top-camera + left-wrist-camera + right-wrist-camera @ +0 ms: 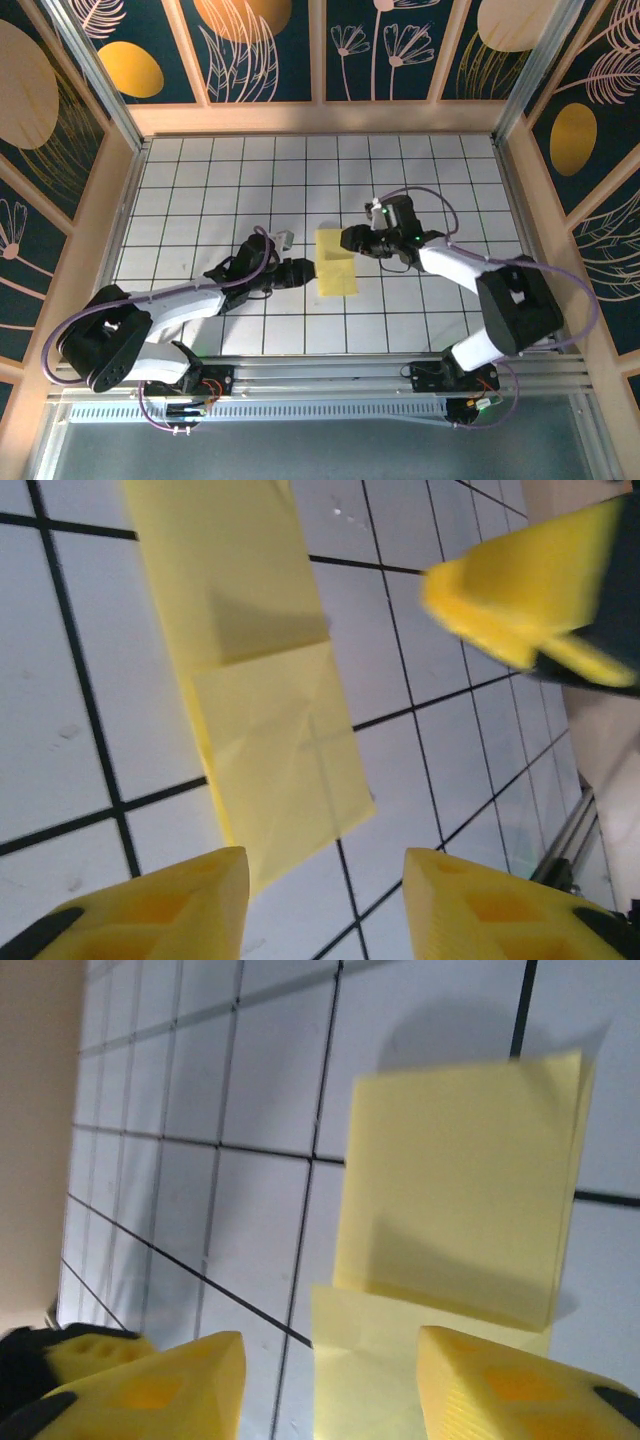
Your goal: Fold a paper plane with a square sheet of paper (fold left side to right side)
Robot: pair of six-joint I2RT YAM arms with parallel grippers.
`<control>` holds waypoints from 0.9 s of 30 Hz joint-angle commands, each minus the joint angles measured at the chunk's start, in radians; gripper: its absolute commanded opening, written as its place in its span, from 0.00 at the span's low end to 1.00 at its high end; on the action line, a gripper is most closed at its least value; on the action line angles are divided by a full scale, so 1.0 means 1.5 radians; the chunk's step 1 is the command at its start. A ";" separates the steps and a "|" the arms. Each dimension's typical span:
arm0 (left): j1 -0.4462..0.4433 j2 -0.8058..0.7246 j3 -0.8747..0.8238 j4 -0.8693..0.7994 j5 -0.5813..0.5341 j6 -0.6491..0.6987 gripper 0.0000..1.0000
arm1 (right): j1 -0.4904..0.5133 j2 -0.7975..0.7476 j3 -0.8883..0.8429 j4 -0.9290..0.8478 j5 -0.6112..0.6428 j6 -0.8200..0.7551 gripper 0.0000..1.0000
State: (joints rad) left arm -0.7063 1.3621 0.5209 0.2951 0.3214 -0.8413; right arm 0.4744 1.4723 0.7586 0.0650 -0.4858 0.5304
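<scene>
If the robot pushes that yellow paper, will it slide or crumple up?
The yellow paper looks thin, so it is probably light and floppy. On the smooth table a gentle push likely slides it; its raised flap may crumple.

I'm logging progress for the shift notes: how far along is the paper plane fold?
Done: the square sheet of paper lies folded into a narrow strip, with one flap doubled over that looks partly lifted. In hand: nothing; the left gripper and right gripper stand open on either side of it, neither gripping it. Left: no pointed nose or wings yet, so most folds remain.
</scene>
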 commanded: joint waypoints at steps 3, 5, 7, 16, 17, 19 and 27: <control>0.016 0.062 0.035 0.015 0.006 -0.008 0.54 | -0.033 -0.100 -0.058 -0.038 0.067 -0.023 0.64; 0.016 0.094 0.051 0.023 0.009 -0.006 0.54 | -0.040 -0.135 -0.080 -0.043 0.071 -0.025 0.69; 0.018 0.128 0.069 0.028 0.003 -0.001 0.54 | -0.045 -0.163 -0.098 -0.050 0.074 -0.027 0.71; 0.023 0.250 0.141 0.044 0.012 0.014 0.47 | -0.054 -0.206 -0.131 -0.087 0.076 -0.038 0.71; 0.023 0.257 0.148 0.046 0.013 0.015 0.45 | -0.055 -0.207 -0.132 -0.088 0.075 -0.038 0.71; 0.024 0.274 0.159 0.042 0.015 0.020 0.42 | -0.056 -0.206 -0.134 -0.088 0.071 -0.039 0.71; 0.024 0.289 0.167 0.061 0.029 0.023 0.19 | -0.058 -0.188 -0.138 -0.073 0.042 -0.038 0.71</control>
State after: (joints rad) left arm -0.6788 1.7851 0.7528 0.3489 0.3424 -0.8139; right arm 0.3977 1.1835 0.5644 -0.0574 -0.3950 0.4942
